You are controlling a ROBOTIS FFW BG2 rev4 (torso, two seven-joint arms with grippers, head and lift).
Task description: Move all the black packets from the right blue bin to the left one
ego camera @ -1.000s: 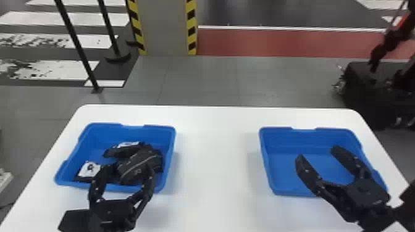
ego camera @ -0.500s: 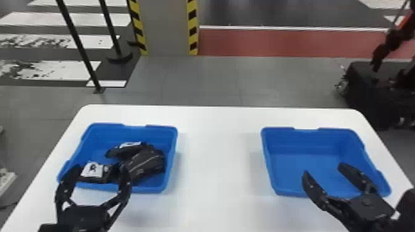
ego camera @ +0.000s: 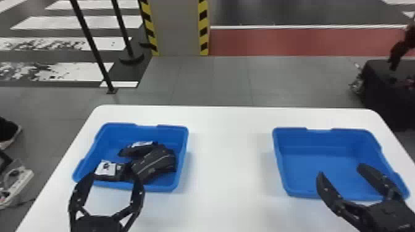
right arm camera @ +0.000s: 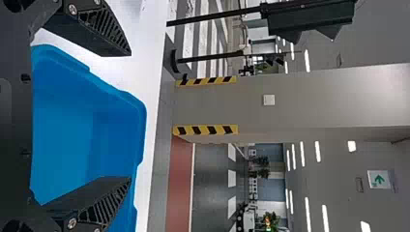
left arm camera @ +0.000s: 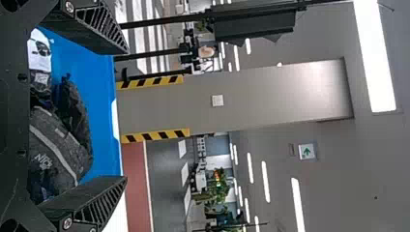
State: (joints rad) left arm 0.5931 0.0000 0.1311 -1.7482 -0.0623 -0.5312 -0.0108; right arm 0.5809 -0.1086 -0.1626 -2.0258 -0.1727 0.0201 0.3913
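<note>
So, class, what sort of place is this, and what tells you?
Probably an indoor hall, perhaps a mock-street test area: white crossing stripes mark the floor, hazard bands edge a pillar, and ceiling lights shine.

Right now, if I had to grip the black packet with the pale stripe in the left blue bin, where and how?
I'd bring the left gripper down from above and close the jaws on the middle of the striped packet: it looks plump there and nothing covers it. Its right end seems too near the bin's right wall for jaw room.
</note>
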